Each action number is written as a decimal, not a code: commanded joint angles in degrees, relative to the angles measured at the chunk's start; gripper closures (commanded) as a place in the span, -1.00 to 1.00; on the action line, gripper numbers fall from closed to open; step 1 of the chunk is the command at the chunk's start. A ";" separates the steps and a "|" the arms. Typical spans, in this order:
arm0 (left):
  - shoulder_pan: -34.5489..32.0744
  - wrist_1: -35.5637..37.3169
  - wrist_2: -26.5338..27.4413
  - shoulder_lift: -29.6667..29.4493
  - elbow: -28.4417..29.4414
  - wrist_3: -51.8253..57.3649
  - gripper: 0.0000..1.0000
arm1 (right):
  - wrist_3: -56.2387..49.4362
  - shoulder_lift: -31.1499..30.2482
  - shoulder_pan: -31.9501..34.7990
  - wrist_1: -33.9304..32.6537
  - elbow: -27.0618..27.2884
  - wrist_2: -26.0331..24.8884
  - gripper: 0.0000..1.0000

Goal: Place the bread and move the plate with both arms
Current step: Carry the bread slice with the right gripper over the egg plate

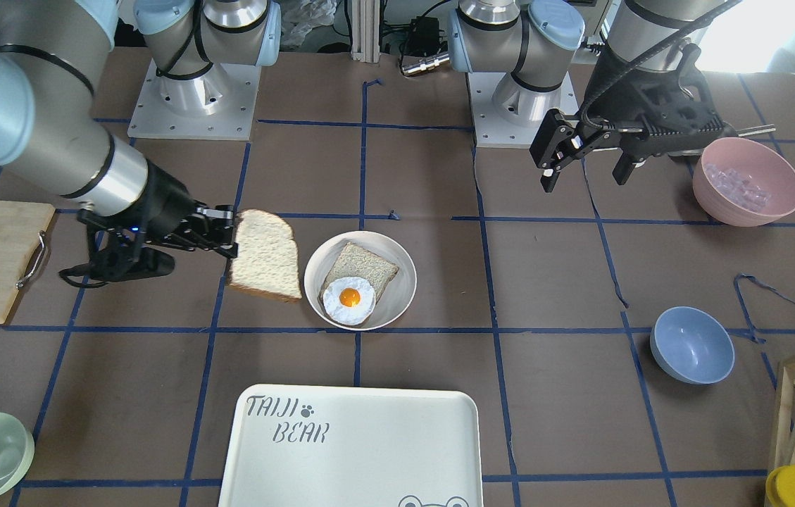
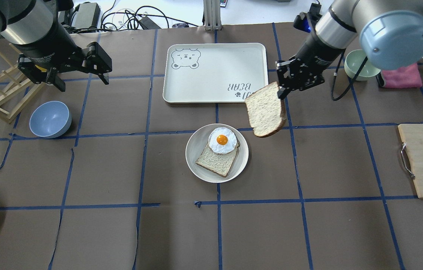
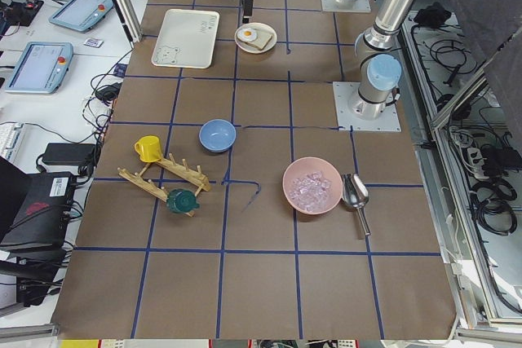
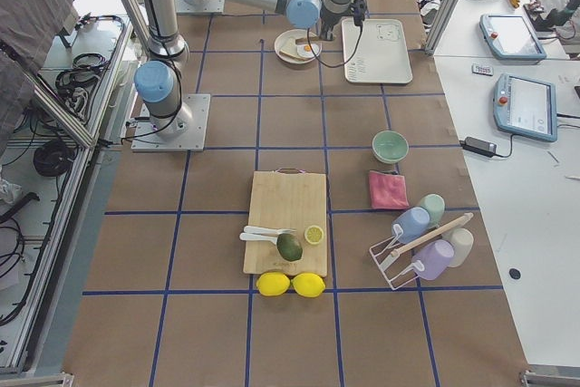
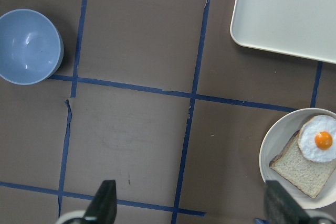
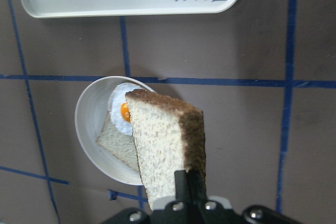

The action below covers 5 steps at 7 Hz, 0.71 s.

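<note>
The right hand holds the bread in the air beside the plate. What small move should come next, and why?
Probably shift the bread sideways until it hangs over the plate. The right hand grips it by one edge, beside the plate and over bare table; the fried egg is uncovered.

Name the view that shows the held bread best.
Exterior front-facing: the bread shows its whole pale face and crust, pinched at one edge by the right claw. Overhead shows it nearly as well; the right wrist view foreshortens it; side views make it tiny; the left wrist misses it.
</note>
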 commanded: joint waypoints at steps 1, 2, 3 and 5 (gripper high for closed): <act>0.02 0.00 -0.31 -0.36 0.12 -0.93 -1.00 | 11.91 -1.59 5.63 -16.78 10.28 3.14 1.00; 0.03 -0.09 -1.88 -1.14 -0.06 -0.59 -1.00 | 17.81 -1.77 6.16 -29.16 17.91 4.27 1.00; -0.06 -0.96 -1.98 -2.02 -0.84 -0.42 -1.00 | 24.04 -1.34 7.65 -40.33 23.30 4.11 1.00; -0.50 -2.98 -1.81 -2.38 -0.93 -0.67 -1.00 | 29.11 -0.46 9.68 -45.10 25.64 4.11 1.00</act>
